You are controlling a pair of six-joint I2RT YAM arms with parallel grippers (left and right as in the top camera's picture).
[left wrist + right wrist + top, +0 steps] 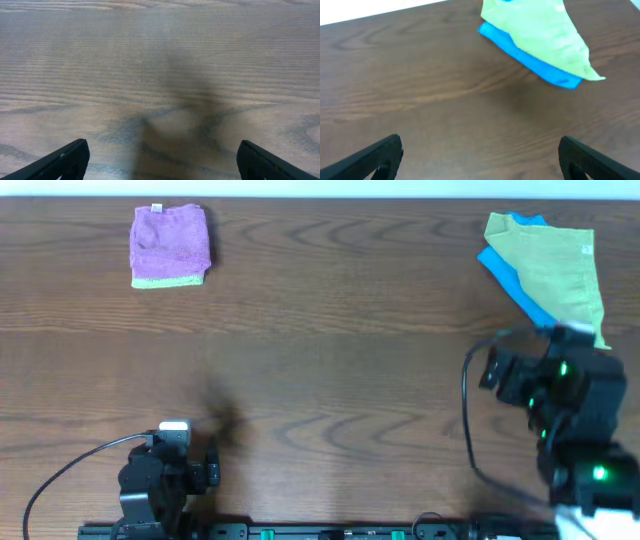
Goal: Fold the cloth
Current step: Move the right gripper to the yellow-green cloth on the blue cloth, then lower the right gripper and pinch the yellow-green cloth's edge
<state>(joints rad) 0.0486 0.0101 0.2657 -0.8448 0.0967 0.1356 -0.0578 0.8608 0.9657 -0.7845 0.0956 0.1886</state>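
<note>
The light yellow-green cloth (552, 268) lies at the far right of the table, spread over a bright blue cloth (515, 282); a small white tag shows near its right edge. It also shows in the right wrist view (545, 35), ahead of the fingers. My right gripper (480, 157) is open and empty over bare wood, just short of the cloth's near corner; its arm (560, 390) is at the right. My left gripper (160, 160) is open and empty over bare table at the front left, and it also shows in the overhead view (175, 435).
A folded purple cloth with a lime edge (170, 245) lies at the far left. The blue cloth (530, 60) pokes out under the yellow-green one. The wooden table (330, 350) stretches between the arms. Cables run by both arm bases.
</note>
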